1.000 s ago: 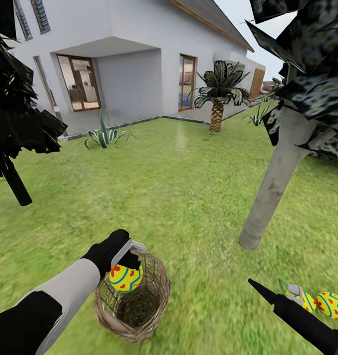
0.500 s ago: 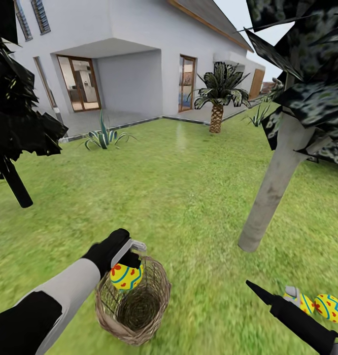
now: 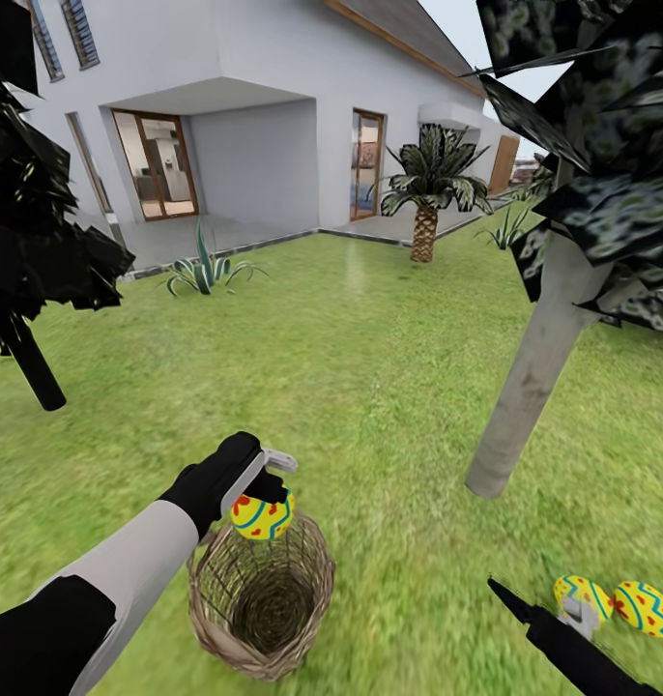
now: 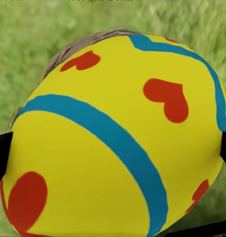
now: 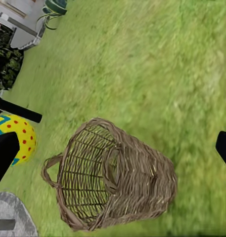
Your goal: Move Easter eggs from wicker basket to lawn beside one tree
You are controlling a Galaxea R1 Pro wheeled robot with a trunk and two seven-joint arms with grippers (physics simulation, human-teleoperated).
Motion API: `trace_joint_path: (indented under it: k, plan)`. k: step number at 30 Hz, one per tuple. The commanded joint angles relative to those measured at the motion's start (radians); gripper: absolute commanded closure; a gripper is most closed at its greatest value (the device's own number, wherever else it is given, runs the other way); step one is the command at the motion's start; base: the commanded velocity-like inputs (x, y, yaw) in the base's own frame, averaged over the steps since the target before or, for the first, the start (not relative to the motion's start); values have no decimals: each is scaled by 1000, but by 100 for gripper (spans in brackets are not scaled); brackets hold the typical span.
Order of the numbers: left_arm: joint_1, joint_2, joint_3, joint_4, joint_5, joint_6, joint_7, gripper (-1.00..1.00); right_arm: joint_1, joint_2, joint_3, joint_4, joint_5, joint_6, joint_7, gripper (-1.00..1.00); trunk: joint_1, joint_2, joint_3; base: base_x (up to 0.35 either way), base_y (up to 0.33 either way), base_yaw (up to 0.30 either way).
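My left gripper (image 3: 270, 495) is shut on a yellow Easter egg (image 3: 262, 517) with blue bands and red hearts, held just above the far rim of the wicker basket (image 3: 262, 604). The same egg (image 4: 113, 148) shows close up in the left wrist view. The basket stands upright on the lawn (image 3: 370, 387), its inside bare as far as I see. Two more eggs (image 3: 583, 594) (image 3: 645, 608) lie on the grass close to the pale trunk of the tree (image 3: 534, 372). My right gripper (image 5: 113, 150) is open and faces the basket (image 5: 113, 180); the dotted egg (image 5: 16, 138) seen beside its finger is the one my left gripper holds.
A dark-trunked tree (image 3: 32, 372) stands at the left. A spiky striped plant (image 3: 204, 266) and a short palm (image 3: 426, 217) grow before the white house (image 3: 273, 106). Open grass stretches between the basket and the house. My right arm (image 3: 573, 646) crosses the lower right corner.
My left gripper has lifted the egg up from inside the basket to above its rim. The right arm has dropped lower and away from the two eggs on the grass.
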Motion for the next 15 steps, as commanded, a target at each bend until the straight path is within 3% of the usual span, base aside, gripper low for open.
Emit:
trace_joint_path:
  k: [1, 7, 11, 15]
  plan:
    - [-1, 1, -4, -1, 9, 3, 14, 100, -1, 1, 0, 37, -6, -26, 1, -100, -4, 7, 2, 0, 0, 0]
    - [0, 1, -2, -13, 10, 2, 59, 100, -1, -1, 5, 237, -6, -208, 2, -100, -27, 49, 21, 0, 0, 0]
    - [0, 1, -3, -21, 11, 1, 80, 100, -1, -2, 6, 314, -6, -245, 1, -100, -42, 77, 34, 0, 0, -75]
    - [0, 1, -3, -22, 10, 1, 84, 100, -1, -7, 4, 377, -5, -260, 1, -100, -58, 105, 46, 0, 0, -226]
